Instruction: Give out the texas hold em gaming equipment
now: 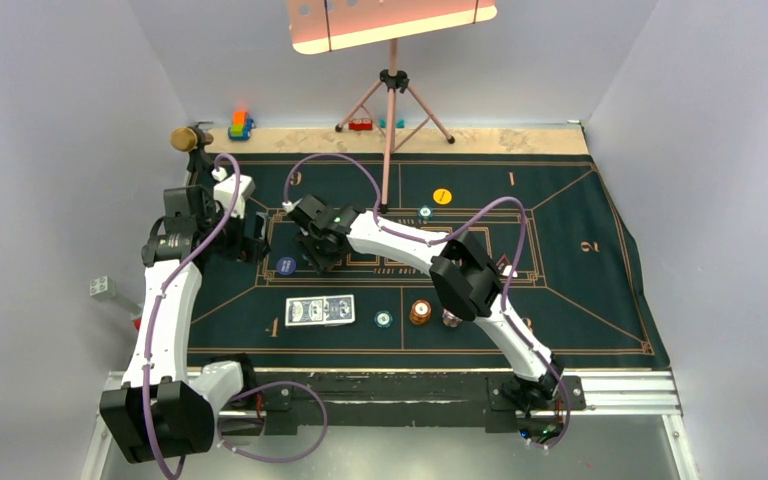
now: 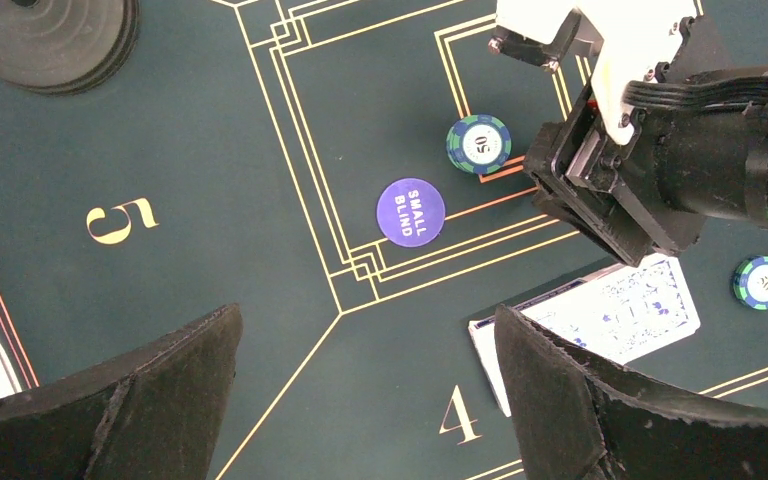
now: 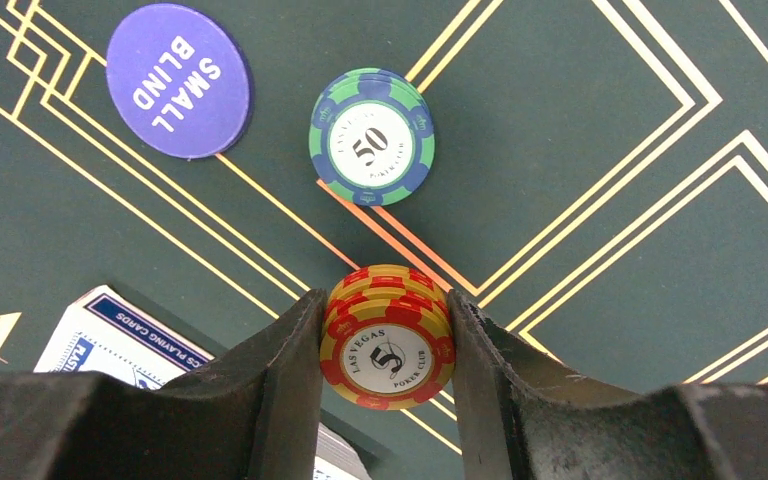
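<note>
The right pincer (image 3: 385,300) is grasping a short upright stack of red-and-yellow 5 chips (image 3: 388,350), faces up, over the green felt counter (image 3: 580,200), near the purple SMALL BLIND button (image 3: 178,80). A green-and-blue 50 chip (image 3: 372,136) is lying flat just beside that button. Blue-backed playing cards (image 1: 320,311) are lying near the button, toward the arm bases, long axis running left to right. The left pincer (image 2: 365,330) is hanging released near the button.

Bare felt (image 2: 360,400) lies between the spread jaws of the left gripper (image 2: 368,345). Beyond, the blind disc (image 2: 411,212), a 50 chip (image 2: 478,144), the right gripper (image 3: 385,320) clamping a chip stack (image 3: 388,352), and cards (image 2: 640,305) crowd the way. A tripod (image 1: 393,100) stands mid far edge.
</note>
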You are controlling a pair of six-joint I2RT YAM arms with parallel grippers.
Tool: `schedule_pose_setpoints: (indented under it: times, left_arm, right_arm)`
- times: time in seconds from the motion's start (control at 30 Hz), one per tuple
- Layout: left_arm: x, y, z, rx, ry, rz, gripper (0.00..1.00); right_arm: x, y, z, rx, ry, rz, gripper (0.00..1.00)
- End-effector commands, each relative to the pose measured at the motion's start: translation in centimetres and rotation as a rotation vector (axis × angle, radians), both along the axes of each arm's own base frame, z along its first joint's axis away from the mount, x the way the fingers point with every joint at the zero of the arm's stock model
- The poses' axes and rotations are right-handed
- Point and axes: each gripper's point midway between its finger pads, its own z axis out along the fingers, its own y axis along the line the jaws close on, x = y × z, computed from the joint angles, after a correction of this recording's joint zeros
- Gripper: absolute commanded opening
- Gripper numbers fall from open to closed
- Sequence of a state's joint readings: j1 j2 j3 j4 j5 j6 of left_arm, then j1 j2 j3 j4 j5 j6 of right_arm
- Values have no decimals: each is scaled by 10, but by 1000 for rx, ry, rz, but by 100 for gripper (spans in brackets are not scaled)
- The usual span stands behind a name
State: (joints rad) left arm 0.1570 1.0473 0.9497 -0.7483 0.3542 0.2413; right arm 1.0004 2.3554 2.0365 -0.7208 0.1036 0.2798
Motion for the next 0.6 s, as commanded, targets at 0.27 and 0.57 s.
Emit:
schedule_pose_setpoints:
  times: [0.27,0.57]
  left_arm:
    - [5,2,3,-11,-21,23,100]
    - [4,2,4,-12,-28,22,100]
  right_arm:
    - [-10,19,-5,39,31,25,24]
    - [-9,15,-15,13,32,14,40]
